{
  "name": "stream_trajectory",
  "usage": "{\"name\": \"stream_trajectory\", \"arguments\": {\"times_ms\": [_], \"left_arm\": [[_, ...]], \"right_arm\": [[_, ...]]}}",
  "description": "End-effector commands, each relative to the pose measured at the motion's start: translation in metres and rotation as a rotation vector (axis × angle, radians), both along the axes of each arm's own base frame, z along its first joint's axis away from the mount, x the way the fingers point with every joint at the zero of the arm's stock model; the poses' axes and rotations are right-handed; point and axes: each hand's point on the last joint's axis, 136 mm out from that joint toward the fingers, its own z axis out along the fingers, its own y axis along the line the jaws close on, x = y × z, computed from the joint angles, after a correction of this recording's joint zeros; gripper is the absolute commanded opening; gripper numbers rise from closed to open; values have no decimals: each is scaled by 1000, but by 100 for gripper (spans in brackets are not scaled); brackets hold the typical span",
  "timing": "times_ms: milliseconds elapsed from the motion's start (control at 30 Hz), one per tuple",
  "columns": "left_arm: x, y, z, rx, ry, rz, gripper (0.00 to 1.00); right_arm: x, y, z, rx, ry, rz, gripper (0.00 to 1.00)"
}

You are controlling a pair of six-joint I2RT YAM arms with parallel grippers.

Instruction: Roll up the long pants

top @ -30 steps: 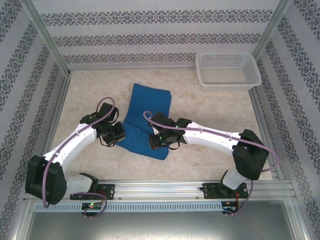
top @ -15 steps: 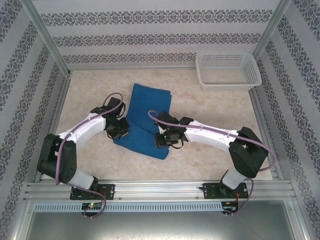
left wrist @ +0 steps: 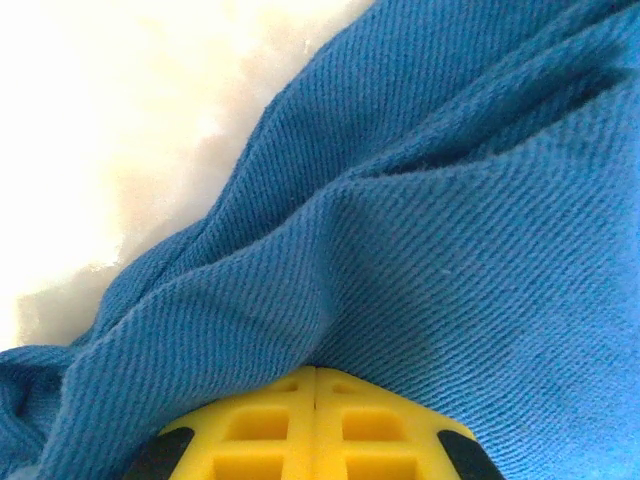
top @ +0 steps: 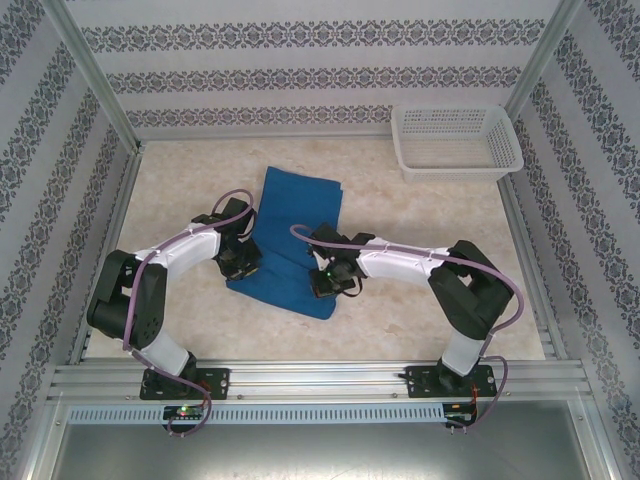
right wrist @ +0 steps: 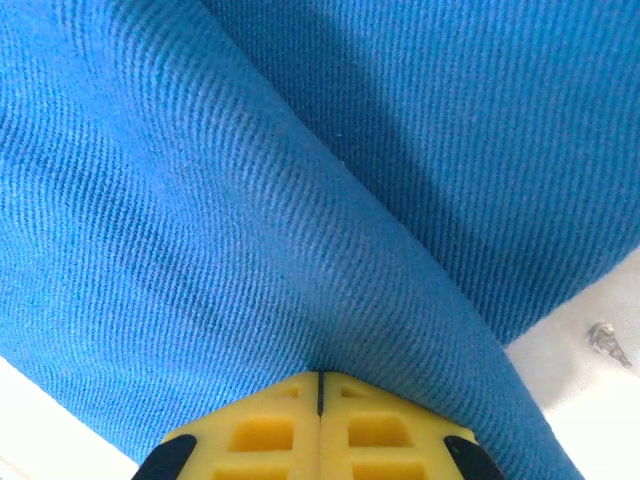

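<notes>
As both arms have edged inward, the left gripper (left wrist: 316, 380) and right gripper (right wrist: 320, 380), each clamped on the near hem of the long pants (top: 292, 215) lying mid-way across the table (top: 430, 310), have sunk toward the table, so the rolling seems barely begun

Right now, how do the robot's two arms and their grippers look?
Both the left arm and right arm have white links, black joints and a looping purple cable. The left gripper and right gripper have yellow fingers with square recesses.
</notes>
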Motion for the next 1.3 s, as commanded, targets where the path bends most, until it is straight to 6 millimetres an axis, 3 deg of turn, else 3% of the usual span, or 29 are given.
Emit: {"name": "stream_trajectory", "arguments": {"times_ms": [0,33,67,133,200,333,400,500,600,700,867,1033,1267], "left_arm": [[-15,18,-9,103,39,-10,0],[-12,16,-5,94,29,-11,0],[-8,13,1,83,19,-12,0],[0,9,13,67,-5,-14,0],[10,6,28,57,-39,-19,1],[32,0,60,49,-102,-35,3],[43,-5,73,35,-129,-43,10],[59,-12,95,7,-168,-54,40],[76,-15,121,0,-232,-57,99],[92,-4,143,19,-273,-34,100],[119,37,162,77,-313,45,100],[127,57,161,69,-320,95,100],[124,62,147,45,-280,110,100]], "right_arm": [[4,-6,-3,-49,-6,48,0],[6,-5,5,-50,-22,65,0],[8,-4,13,-55,-37,84,9],[13,0,33,-63,-80,131,43],[15,5,54,-77,-127,184,60],[13,19,98,-120,-271,310,72],[8,23,109,-191,-347,380,74],[-1,25,111,-305,-438,466,75],[-12,27,103,-372,-470,519,76],[-20,32,98,-399,-496,545,77],[-30,49,88,-447,-573,629,79],[-31,62,65,-571,-615,723,81],[-52,82,47,-517,-561,736,82]]}}
